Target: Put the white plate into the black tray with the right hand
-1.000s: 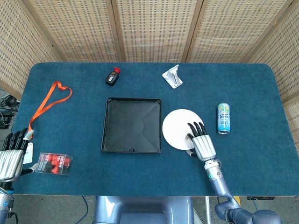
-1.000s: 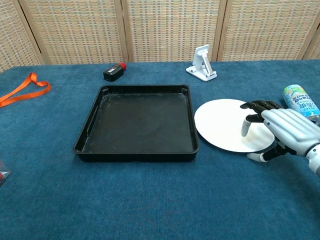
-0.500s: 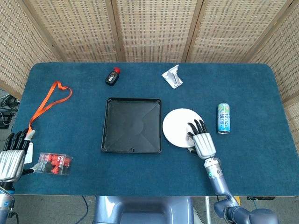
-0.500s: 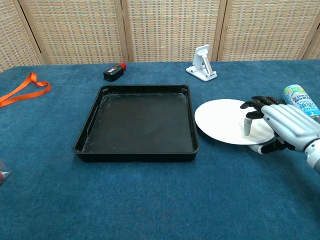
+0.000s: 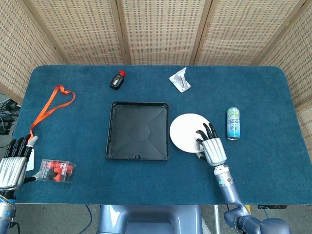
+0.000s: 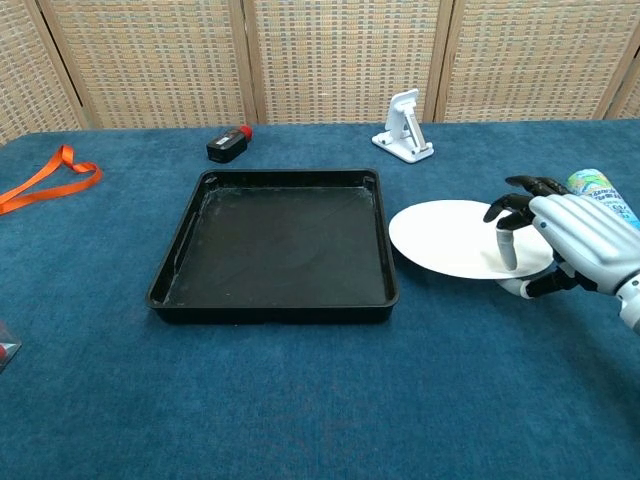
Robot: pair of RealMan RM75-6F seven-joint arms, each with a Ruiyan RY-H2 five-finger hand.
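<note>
The white plate point(image 5: 186, 131) point(image 6: 452, 238) is held just right of the black tray point(image 5: 137, 130) point(image 6: 276, 248), its near right edge lifted off the blue cloth. My right hand point(image 5: 211, 146) point(image 6: 570, 245) grips that edge, fingers on top and thumb underneath. The tray is empty and lies flat at the table's middle. My left hand point(image 5: 12, 163) is held above the table's front left corner, fingers apart, holding nothing; the chest view does not show it.
A drinks can point(image 5: 233, 123) point(image 6: 600, 190) lies right of the plate, close behind my right hand. A white stand point(image 5: 180, 80) point(image 6: 405, 128) and a small black bottle point(image 5: 117, 80) point(image 6: 228, 144) sit at the back. An orange lanyard point(image 5: 51, 106) and a box of red pieces point(image 5: 57, 170) lie at the left.
My right hand has closed on the plate's edge and raised it; the plate now tilts up off the cloth and has shifted slightly. The left hand has barely moved.
</note>
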